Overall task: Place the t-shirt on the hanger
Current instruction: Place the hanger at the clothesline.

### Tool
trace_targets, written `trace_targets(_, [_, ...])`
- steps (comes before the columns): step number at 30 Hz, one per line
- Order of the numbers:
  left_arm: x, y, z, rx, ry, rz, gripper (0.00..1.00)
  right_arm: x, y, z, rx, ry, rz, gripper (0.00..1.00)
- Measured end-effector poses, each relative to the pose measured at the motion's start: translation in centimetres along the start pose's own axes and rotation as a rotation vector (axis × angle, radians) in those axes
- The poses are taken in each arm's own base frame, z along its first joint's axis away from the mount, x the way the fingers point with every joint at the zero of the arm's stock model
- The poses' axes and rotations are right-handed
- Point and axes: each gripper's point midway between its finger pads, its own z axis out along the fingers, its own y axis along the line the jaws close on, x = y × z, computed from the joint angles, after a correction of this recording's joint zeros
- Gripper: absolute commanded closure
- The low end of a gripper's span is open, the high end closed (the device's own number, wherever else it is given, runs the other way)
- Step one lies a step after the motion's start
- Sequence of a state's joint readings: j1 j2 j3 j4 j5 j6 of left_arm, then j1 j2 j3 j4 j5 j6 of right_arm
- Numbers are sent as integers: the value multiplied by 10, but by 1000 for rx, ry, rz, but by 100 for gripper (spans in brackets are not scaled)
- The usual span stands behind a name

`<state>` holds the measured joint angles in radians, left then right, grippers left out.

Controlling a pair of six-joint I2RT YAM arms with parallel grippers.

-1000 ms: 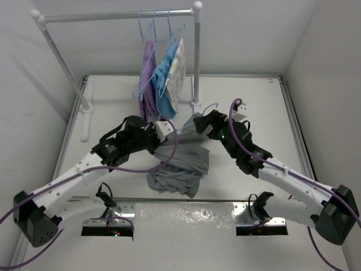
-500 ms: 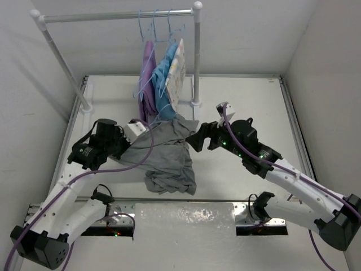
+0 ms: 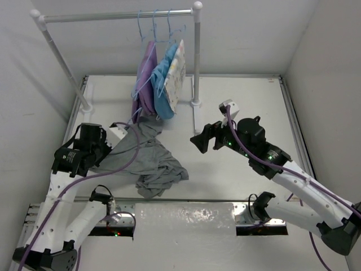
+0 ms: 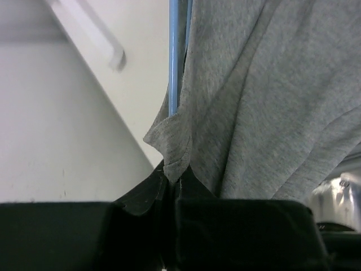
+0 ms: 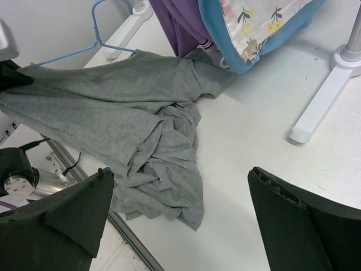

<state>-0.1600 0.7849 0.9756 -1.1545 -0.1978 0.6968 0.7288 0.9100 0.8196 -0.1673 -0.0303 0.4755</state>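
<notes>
The grey t-shirt [image 3: 149, 158] lies spread and bunched on the table left of centre. It also shows in the right wrist view [image 5: 113, 118]. My left gripper [image 3: 119, 133] is shut on the shirt's upper left edge and holds it slightly raised; in the left wrist view the jaws [image 4: 177, 176] pinch a fold of fabric [image 4: 271, 101]. The light-blue hanger [image 5: 67, 55] has its hook and one arm sticking out along the shirt's top edge, the rest under the cloth. Its bar [image 4: 174, 56] runs right beside the pinched fold. My right gripper [image 3: 203, 141] is open and empty, right of the shirt [image 5: 186, 226].
A white clothes rack [image 3: 196, 56] stands at the back, with purple [image 3: 148, 73], blue [image 3: 163, 76] and patterned white [image 3: 177, 70] garments on hangers. Its post base [image 5: 316, 107] is near my right gripper. Its left foot [image 3: 86, 121] is beside my left arm.
My left arm has pulled left, dragging the shirt with it. My right gripper has stayed open and in about the same place.
</notes>
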Motion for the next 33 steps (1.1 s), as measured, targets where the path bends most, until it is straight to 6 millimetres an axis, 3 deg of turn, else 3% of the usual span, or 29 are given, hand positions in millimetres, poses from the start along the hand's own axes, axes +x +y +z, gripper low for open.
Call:
trace_targets(6, [48, 22, 7, 3, 207, -68, 100, -9, 3, -12, -11, -33, -28, 1])
trace_targets(10, [111, 64, 2, 36, 348, -316, 100, -15, 4, -21, -15, -59, -45, 1])
trace_targets(14, [152, 102, -3, 32, 329, -407, 100, -21, 5, -28, -18, -87, -64, 1])
trace_targets(16, [145, 102, -5, 26, 259, -368, 100, -23, 5, -30, -16, -96, -70, 1])
trace_targets(20, [100, 113, -20, -60, 47, -271, 100, -22, 1, -29, 1, -96, -73, 1])
trace_targets(22, [81, 126, -30, -102, -36, -261, 100, -20, 0, -27, 6, -89, -72, 1])
trace_targets(25, [56, 160, -42, -171, -149, -308, 100, -16, -2, -23, 14, -71, -71, 1])
trace_targets(28, [39, 193, -43, -188, -248, -358, 100, -14, -5, -20, 28, -64, -70, 1])
trace_targets(33, [-1, 204, -40, -136, -408, -395, 100, -13, -14, -21, 72, -66, -73, 1])
